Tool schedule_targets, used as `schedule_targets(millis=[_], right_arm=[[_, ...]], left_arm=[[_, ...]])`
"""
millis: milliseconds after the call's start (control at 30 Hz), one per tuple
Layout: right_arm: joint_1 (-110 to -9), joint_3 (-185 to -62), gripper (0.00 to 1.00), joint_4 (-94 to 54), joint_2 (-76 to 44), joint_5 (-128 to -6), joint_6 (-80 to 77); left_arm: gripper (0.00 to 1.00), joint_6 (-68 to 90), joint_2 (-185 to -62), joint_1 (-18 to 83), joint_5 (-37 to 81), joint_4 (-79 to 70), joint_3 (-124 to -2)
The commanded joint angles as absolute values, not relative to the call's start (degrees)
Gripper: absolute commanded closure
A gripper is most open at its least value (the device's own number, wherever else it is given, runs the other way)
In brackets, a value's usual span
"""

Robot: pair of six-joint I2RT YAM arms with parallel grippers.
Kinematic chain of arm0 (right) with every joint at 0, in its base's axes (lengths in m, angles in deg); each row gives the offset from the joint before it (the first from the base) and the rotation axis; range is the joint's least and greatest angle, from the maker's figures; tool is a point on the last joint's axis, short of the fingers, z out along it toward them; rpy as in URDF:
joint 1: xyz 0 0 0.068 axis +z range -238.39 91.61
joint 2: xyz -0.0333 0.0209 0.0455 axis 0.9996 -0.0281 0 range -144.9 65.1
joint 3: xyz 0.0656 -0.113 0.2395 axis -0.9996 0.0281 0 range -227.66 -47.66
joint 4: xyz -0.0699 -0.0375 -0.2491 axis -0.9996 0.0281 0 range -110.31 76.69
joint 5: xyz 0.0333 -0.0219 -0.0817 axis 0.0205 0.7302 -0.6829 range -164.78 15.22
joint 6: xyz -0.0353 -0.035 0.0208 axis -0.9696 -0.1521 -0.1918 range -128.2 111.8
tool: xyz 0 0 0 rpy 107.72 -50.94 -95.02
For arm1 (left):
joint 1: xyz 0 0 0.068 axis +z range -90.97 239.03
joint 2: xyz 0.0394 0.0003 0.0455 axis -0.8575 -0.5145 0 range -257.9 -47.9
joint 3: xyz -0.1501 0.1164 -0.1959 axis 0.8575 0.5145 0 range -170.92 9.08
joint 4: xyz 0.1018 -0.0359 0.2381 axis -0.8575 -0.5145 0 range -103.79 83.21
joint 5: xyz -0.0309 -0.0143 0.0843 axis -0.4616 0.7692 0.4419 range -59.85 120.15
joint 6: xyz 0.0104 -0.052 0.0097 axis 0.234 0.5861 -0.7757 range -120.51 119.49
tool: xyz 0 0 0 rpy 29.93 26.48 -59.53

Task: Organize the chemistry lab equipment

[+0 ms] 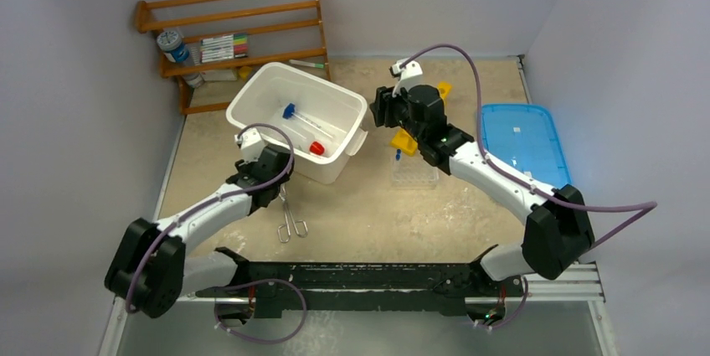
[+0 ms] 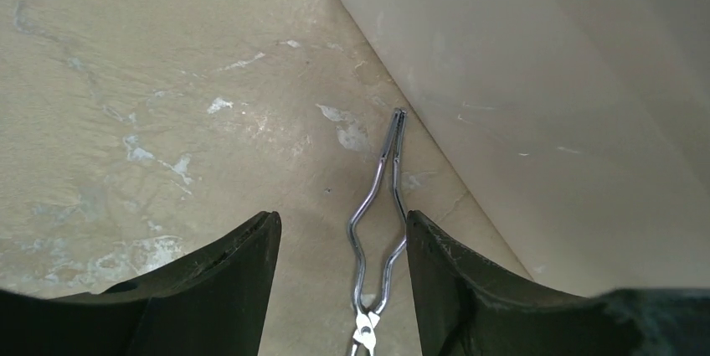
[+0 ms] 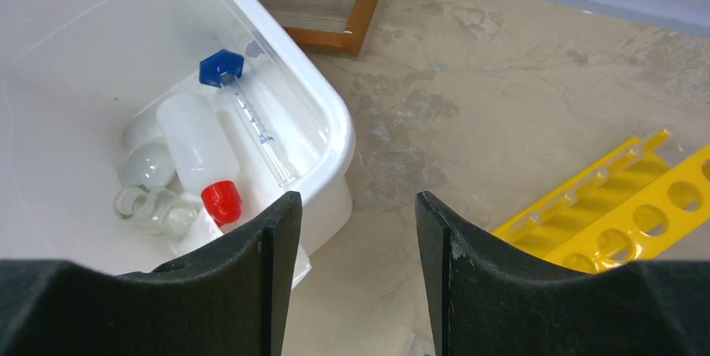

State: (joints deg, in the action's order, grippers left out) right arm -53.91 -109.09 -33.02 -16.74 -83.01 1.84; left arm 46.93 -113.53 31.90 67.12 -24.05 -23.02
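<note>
We log the left end effector [image 2: 342,222] partly open over the tongs [image 2: 388,151] on the table [image 2: 126,79], beside the bin [image 2: 544,105]. Right end effector [image 3: 352,205] partly open too, empty; bottle [image 3: 197,142] and tube [image 3: 259,126] lie in the bin.

The right gripper [image 3: 353,203] is partly open, holding nothing. Ahead to its left, the white tub [image 3: 67,33] holds the squeeze bottle [image 3: 197,142], blue-ended tube [image 3: 254,120] and glass jar [image 3: 156,208]. A yellow rack [image 3: 624,215] lies to its right.
</note>
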Motion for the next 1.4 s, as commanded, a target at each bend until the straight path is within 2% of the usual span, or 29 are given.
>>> schedule_targets(millis=[0,500,767,1033,1200,1367], right_arm=[[-53.8,-108.0,0.44,-35.0,-16.1,-82.4,2.3],[-53.8,-109.0,0.44,-33.9,-16.3,-82.6,1.8],[-53.8,-108.5,0.44,-33.4,-16.2,-83.2,2.0],[-53.8,-108.3,0.44,-33.1,-16.3,-83.3,2.1],[-53.8,-108.0,0.44,-32.9,-16.3,-83.4,2.2],[-53.8,-107.9,0.44,-32.9,-16.1,-83.2,2.3]], left_arm=[[0.44,47.2,-118.9,31.8,69.3,-15.4,-24.6],[0.42,42.9,-132.4,33.0,67.5,-6.8,-29.4],[0.52,43.9,-135.6,34.4,68.7,-9.9,-30.3],[0.54,45.9,-136.7,34.9,66.4,-11.1,-27.7],[0.6,47.1,-135.6,34.9,63.0,-9.0,-24.5],[0.61,48.2,-135.4,34.9,61.9,-9.6,-22.8]])
